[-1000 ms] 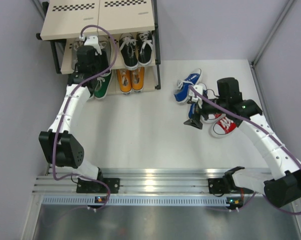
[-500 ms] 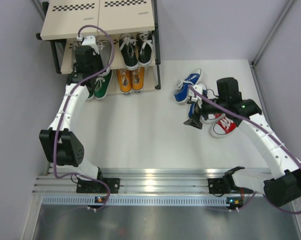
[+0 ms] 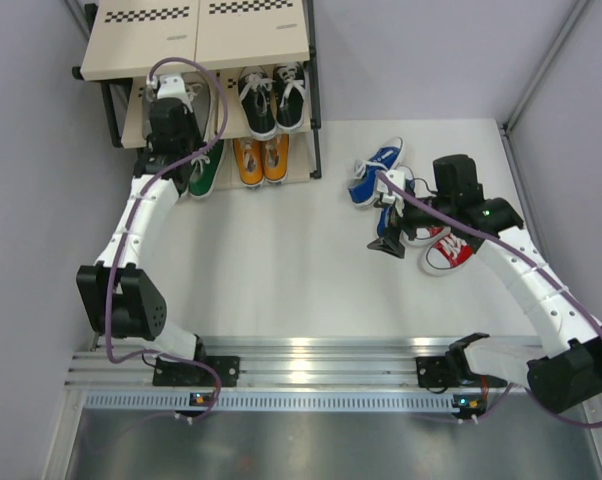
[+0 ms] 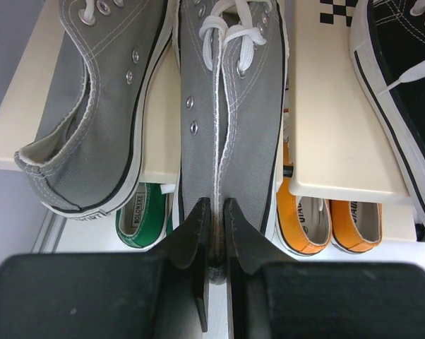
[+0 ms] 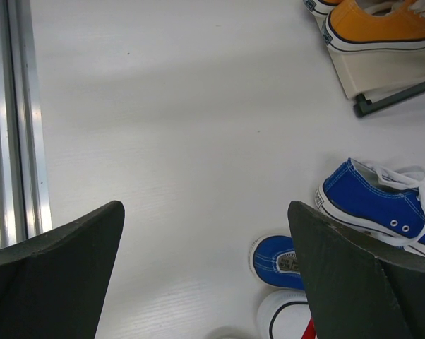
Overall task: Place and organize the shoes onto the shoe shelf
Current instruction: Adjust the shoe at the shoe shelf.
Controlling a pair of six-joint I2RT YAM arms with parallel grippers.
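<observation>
Shoes and shoe shelf, top view: the shelf stands at 11 o'clock on the table. Black pair is on the middle tier; green shoe and orange pair are on the bottom tier. Left hand reaches into the middle tier, at 9 o'clock of the black pair. Two blue shoes lie loose on the table at 2 o'clock; red shoe lies near them at 3 o'clock. Right hand hangs at 9 o'clock of the red shoe.

Left wrist view: left hand nearly closed, fingers pinching the heel of a grey sneaker, whose heel sits out past the middle board's near edge. Second grey sneaker is just beside it at 9 o'clock; black sneaker is apart at 3 o'clock. Green and orange heels show below the board.

Right wrist view: right hand spread wide, holding nothing, above bare table. Blue shoes at 4 o'clock; two orange shoes at 1 o'clock on the bottom board.
</observation>
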